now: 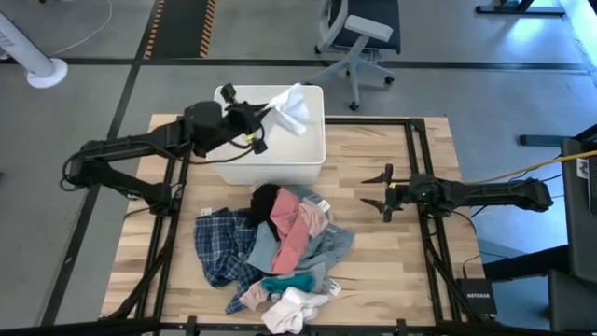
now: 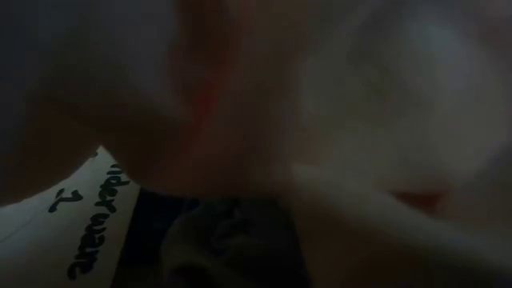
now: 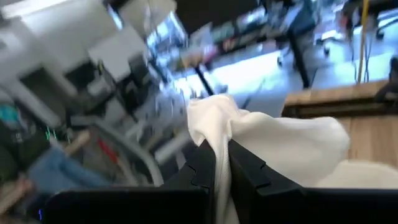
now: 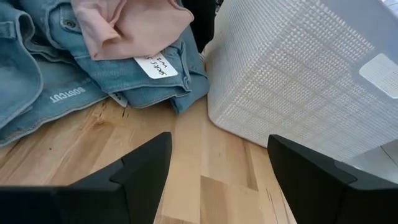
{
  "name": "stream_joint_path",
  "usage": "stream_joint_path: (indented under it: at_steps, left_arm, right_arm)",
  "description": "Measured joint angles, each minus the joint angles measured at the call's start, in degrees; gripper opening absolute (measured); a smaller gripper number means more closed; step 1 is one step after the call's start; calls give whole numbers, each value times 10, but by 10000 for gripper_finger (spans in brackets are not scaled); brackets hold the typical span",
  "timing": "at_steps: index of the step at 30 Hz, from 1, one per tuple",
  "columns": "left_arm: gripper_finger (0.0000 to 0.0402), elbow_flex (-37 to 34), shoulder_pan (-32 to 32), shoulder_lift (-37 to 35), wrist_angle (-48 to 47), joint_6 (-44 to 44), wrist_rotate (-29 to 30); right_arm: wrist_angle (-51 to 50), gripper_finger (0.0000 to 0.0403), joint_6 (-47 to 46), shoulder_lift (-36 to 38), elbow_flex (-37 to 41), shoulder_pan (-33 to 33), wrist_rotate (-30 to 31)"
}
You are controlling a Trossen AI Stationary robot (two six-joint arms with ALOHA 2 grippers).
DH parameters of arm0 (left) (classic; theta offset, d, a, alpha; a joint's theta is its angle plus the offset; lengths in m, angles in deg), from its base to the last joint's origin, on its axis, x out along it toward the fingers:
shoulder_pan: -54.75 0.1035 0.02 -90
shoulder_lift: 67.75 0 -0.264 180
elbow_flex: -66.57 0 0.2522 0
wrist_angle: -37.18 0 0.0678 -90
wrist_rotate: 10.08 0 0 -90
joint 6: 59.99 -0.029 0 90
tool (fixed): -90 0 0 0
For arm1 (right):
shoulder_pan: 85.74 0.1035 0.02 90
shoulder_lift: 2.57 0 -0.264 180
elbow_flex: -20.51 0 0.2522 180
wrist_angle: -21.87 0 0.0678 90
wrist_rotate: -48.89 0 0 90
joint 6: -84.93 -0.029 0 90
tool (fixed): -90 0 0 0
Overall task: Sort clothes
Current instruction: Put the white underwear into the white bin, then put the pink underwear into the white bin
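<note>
1. The left gripper (image 1: pixel 264 119) was in the upper middle of the high view, over the white plastic bin (image 1: pixel 312 159) with the woven-look walls.
2. Its two dark fingers (image 3: pixel 205 165) were pinched shut on a soft white cloth piece (image 1: pixel 291 107) — the left wrist view showed the cloth squeezed between them and puffing out above.
3. The white cloth hung over the bin's open top, up in the air and not yet lying inside.
4. The right gripper (image 1: pixel 386 191) waited at the middle right of the high view, low over the bare wooden table (image 1: pixel 392 271). Its fingers stood wide apart and held nothing.
5. The rest of the clothes lay in a heap (image 1: pixel 275 247) at the lower middle of the high view, just in front of the bin: a blue-white plaid shirt (image 1: pixel 222 245), a pink piece (image 1: pixel 291 233), a black piece (image 1: pixel 263 198), a grey-blue denim piece (image 4: pixel 56 74), a teal piece (image 1: pixel 289 282) and more white bits (image 1: pixel 291 310).
6. I think the step in hand was dropping the white cloth into the bin.
7. The next move likely calls for the left fingers to open right over the bin — then that arm can go back to the heap for another piece.
8. The low view was dark and covered up, but a white tag with handwriting showed at its lower left.
</note>
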Motion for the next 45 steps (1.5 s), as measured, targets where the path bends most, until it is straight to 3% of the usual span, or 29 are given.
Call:
stream_joint_path:
  at_steps: [9,18,23,27,34,45]
  left_arm:
    - [24,0,40,7,-96,97,-1]
    - [117,0,42,7,-118,158,-9]
    - [161,0,55,7,-184,258,-14]
    - [173,0,56,7,-223,277,-70]
    - [168,0,-7,7,-138,283,-216]
    - [164,-3,-135,27,-119,228,-222]
  right_arm:
    - [1,286,0,-1,0,0,0]
    - [1,286,0,-1,0,0,1]
    - [1,286,0,-1,0,0,1]
    - [1,286,0,-1,0,0,2]
    - [4,286,0,-1,0,0,25]
    - [4,286,-1,0,0,0,24]
